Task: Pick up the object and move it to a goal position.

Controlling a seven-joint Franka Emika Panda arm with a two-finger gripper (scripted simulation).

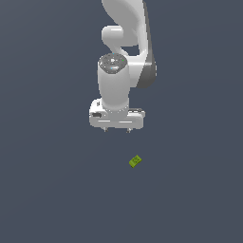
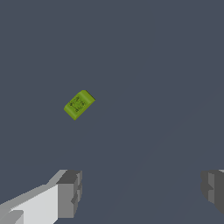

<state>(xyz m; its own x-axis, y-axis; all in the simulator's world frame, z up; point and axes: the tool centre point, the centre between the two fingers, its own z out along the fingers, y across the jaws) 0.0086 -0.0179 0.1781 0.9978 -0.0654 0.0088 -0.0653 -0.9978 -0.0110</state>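
Nothing is done yet: the gripper [image 1: 116, 130] hangs with its jaws wide apart and empty, while the little green block [image 1: 135, 161] (lying flat on the floor) waits nearby, untouched.

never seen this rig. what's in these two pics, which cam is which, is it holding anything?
Both are simulator renders of one moment. The exterior view shows a white robot arm reaching down, ending in a gripper with two short fingers. The wrist view comes from a camera on the arm's wrist, looking past the grey fingertips at the surface below.

On the plain dark floor lies one thing: a small lime-green flat block, seen larger in the wrist view, with faint dark markings on top.

Nothing is held. The jaws stand wide apart and empty, and the block lies apart from them, untouched.
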